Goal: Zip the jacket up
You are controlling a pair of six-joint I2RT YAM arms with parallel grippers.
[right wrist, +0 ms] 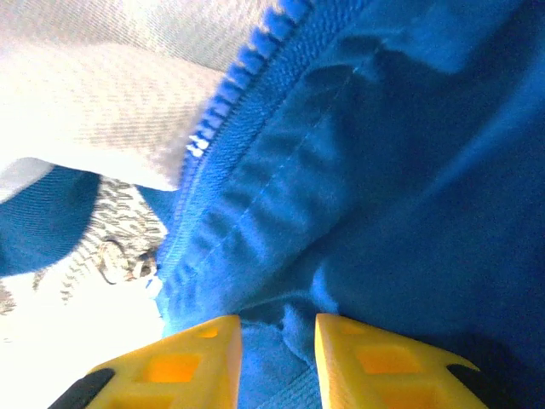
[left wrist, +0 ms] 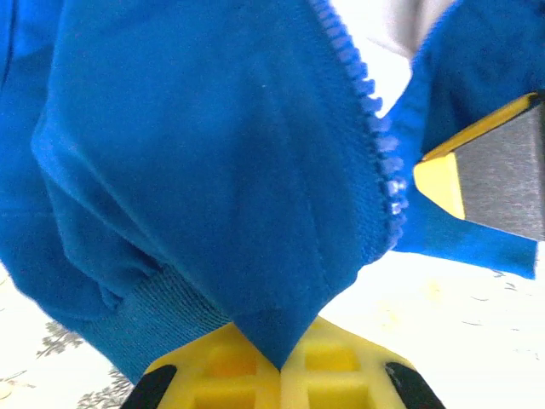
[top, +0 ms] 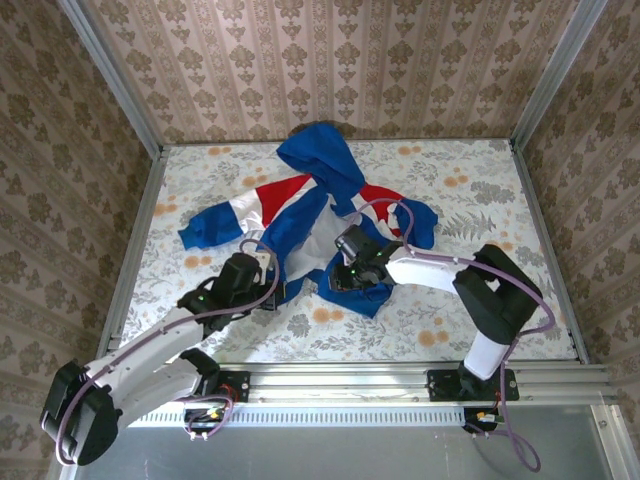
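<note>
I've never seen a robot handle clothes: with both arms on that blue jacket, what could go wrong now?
The left fingers pinch only a small fold of the jacket beside the zipper teeth; it might slip out. The right fingers stand apart around bunched hem fabric, so that side may be loose. The front lies open over pale lining, so the zipper ends could miss each other.

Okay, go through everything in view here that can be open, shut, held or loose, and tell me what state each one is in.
jacket: unzipped, front spread open, lying crumpled.
zipper: undone, its teeth not joined to the other side.
left claw: shut, pinching the jacket's blue fabric near the ribbed hem.
right claw: fingers apart with blue fabric between them; whether it grips is unclear.
</note>
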